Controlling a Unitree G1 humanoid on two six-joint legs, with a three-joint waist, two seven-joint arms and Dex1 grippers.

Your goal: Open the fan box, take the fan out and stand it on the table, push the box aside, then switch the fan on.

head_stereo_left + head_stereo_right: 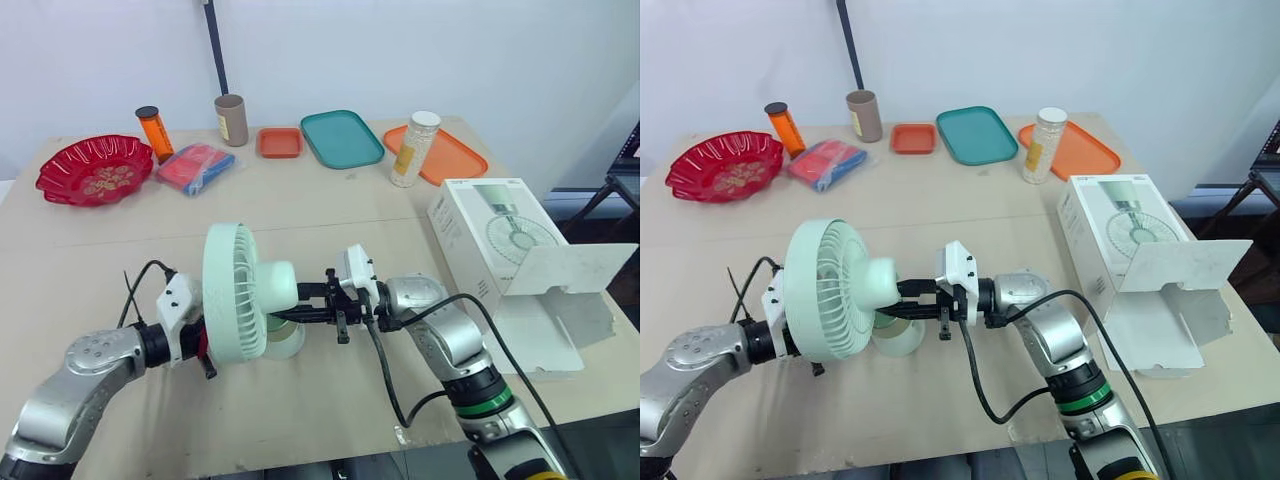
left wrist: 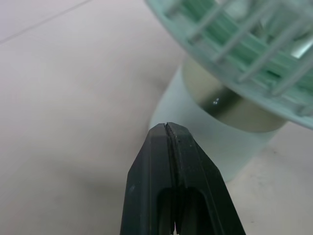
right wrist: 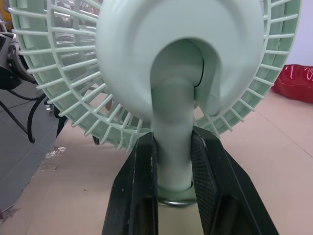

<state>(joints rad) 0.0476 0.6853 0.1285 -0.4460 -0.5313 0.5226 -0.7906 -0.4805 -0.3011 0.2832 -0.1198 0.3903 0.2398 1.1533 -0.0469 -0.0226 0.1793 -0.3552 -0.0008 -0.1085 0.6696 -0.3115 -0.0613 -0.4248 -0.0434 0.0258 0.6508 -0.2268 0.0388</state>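
Beyond the fan (image 1: 235, 292), bare table (image 1: 330, 215) lies open; the right gripper (image 3: 173, 147), clamped on its stem, blocks its right side; the left gripper (image 2: 167, 129), fingers together, crowds its left; the open box (image 1: 497, 245) stands well to its right.

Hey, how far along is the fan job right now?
Done: the white cardboard box lies open at the right edge of the table, and the pale green desk fan stands upright on the table. In hand: the right claw clamps the fan's stem while the shut left claw points at its round base. Left: switching it on; the blades look still.
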